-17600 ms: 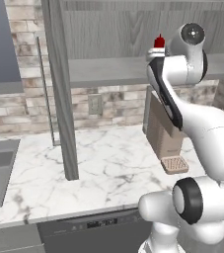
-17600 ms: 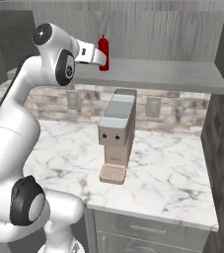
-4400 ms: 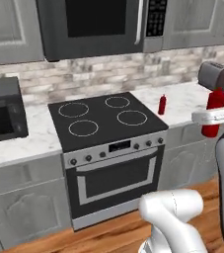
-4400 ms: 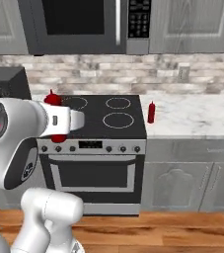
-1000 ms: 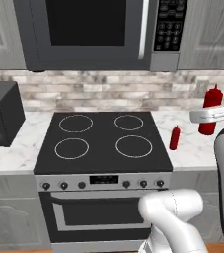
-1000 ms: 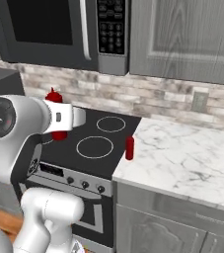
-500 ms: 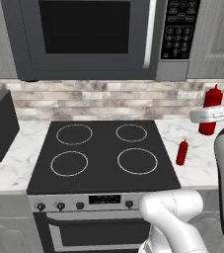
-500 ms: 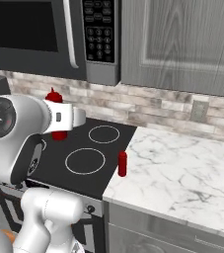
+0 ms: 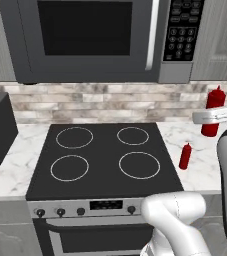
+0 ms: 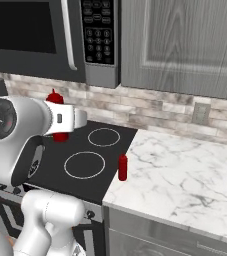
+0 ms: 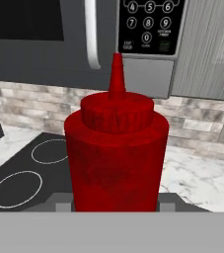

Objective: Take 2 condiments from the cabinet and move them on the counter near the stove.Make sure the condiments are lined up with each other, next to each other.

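Base rolled nearer — fingers [image 9: 211, 118] grip red bottle [image 9: 212, 111] above counter [image 9: 202, 172].

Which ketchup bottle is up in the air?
The bottle held by the gripper, upright above the counter. The other bottle stands beside the stove.

two red squeeze bottles [image 9: 213, 112] [image 9: 185, 156], one stove [image 9: 102, 160] with four ring burners, four front knobs visible, one microwave [image 9: 100, 40], one wall outlet [image 10: 201, 113], one counter [image 10: 185, 175]

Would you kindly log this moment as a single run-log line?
gripper: shut on red bottle, held upright in the air | second bottle: standing on counter right of stove
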Robot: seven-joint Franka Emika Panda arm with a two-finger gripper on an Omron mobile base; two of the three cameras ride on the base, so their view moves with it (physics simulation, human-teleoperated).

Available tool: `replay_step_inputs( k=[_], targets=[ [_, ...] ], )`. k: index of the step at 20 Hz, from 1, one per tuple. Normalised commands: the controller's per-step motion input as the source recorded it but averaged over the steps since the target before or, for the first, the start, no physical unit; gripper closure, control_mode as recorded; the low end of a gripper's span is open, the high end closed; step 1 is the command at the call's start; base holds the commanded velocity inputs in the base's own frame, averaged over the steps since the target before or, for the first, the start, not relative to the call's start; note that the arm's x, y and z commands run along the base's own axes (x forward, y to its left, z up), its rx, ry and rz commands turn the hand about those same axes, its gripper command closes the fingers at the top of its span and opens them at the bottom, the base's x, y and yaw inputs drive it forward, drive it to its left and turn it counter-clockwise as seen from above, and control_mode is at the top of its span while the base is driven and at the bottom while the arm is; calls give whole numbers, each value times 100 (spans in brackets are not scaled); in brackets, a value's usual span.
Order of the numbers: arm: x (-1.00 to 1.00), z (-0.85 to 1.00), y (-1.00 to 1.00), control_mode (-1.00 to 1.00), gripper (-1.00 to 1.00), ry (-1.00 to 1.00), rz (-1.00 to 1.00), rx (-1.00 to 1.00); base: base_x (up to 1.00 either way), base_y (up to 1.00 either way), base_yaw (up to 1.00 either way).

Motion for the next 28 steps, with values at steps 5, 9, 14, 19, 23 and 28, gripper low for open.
replay_step_inputs(
  k=[5, 9, 14, 19, 23, 28],
  targets=[
    [0, 0, 0, 100, 100, 0, 0, 0, 20, 0, 0],
    [0, 0, 0, 100, 100, 0, 0, 0, 0, 0, 0],
    [0, 0, 0, 100, 100, 0, 0, 0, 0, 0, 0],
    [0, -13, -10, -100, 100, -1, 3, 0, 0, -2, 0],
    [1, -44, -54, -100, 100, 0, 24, 0, 0, 0, 0],
    [2, -52, -60, -100, 100, -1, 34, 0, 0, 0, 0]
  ],
)
